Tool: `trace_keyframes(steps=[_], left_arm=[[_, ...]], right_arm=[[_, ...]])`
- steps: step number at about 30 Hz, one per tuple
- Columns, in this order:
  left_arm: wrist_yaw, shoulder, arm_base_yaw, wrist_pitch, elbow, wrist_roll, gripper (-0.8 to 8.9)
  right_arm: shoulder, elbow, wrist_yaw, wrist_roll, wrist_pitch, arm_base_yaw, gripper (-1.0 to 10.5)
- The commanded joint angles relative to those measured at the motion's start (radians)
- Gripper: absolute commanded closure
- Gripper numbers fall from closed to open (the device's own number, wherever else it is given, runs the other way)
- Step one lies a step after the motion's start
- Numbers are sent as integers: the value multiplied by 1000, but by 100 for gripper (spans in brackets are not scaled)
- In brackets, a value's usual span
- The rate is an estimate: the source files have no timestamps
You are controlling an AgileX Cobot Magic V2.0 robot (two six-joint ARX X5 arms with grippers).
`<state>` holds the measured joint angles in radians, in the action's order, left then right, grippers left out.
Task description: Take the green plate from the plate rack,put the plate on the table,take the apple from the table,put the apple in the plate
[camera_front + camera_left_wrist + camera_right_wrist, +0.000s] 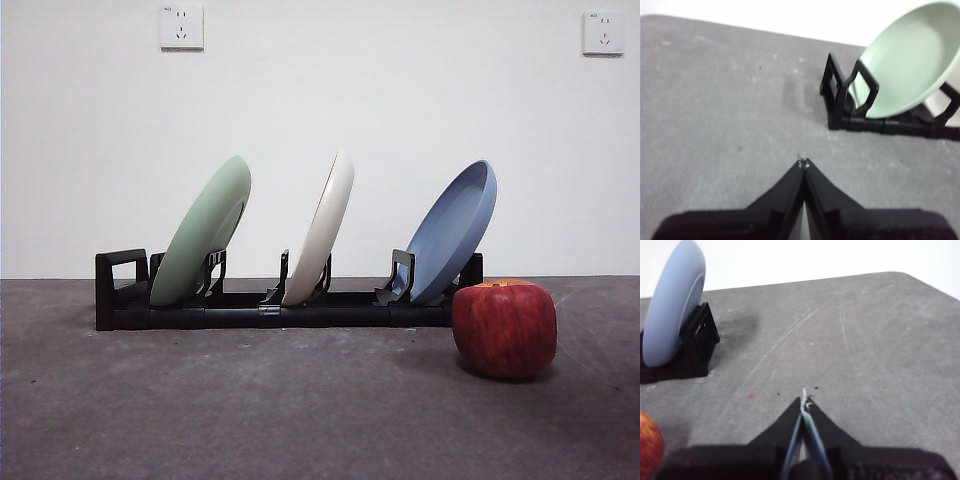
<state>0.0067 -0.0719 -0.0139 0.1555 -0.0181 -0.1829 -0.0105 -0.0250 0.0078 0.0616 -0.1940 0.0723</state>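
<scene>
The green plate (205, 235) leans in the left slot of the black plate rack (270, 312) on the grey table (250, 410). It also shows in the left wrist view (907, 62), standing in the rack (845, 97). The red apple (504, 328) sits on the table in front of the rack's right end; its edge shows in the right wrist view (649, 450). My left gripper (803, 162) is shut and empty, above bare table well short of the rack. My right gripper (804, 401) is shut and empty, beside the apple. Neither arm shows in the front view.
A cream-white plate (322, 230) leans in the rack's middle slot and a blue plate (455, 230) in the right slot, also in the right wrist view (672, 310). A white wall with two sockets (181, 27) stands behind. The table's far edge curves away (900, 275).
</scene>
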Motion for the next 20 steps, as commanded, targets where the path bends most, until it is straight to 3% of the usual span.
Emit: trace_keyframes(steps=[1, 7, 11, 16, 20], left_arm=[[0, 0, 4, -21, 7, 2, 817], [1, 0, 4, -32, 1, -6, 817], [50, 0, 4, -31, -30, -115, 817], [171, -24, 4, -27, -135, -165, 819], [243, -92, 4, -3, -256, -165, 819]], right_arm=[[0, 7, 0, 101, 4, -2, 946], [0, 7, -10, 306, 7, -2, 945], [0, -14, -102, 447, 14, -2, 950], [-31, -118, -164, 461, 10, -2, 957], [-107, -246, -181, 427, 11, -2, 957]])
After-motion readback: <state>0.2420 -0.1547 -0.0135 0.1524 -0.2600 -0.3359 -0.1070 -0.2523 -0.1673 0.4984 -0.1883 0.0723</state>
